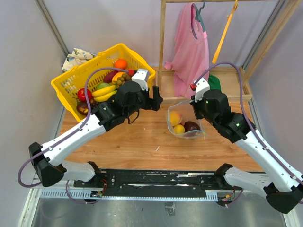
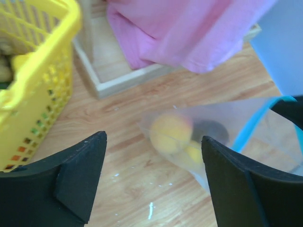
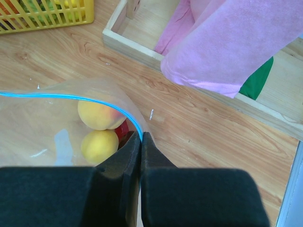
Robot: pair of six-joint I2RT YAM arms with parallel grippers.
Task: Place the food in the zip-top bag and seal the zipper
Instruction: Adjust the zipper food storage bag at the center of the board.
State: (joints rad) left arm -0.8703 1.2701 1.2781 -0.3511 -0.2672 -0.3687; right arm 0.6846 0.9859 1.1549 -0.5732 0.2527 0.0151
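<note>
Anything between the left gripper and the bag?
Nothing visible. Only table shows between the left gripper, jaws open, and the bag. The right gripper pinches the bag's rim on the side away from it.

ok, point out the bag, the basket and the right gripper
bag (image 3: 42, 125): right wrist view, clear side wall.
basket (image 1: 73, 80): top external view, left mesh wall.
right gripper (image 3: 140, 138): right wrist view, between the fingertips pinching the bag's rim.
</note>
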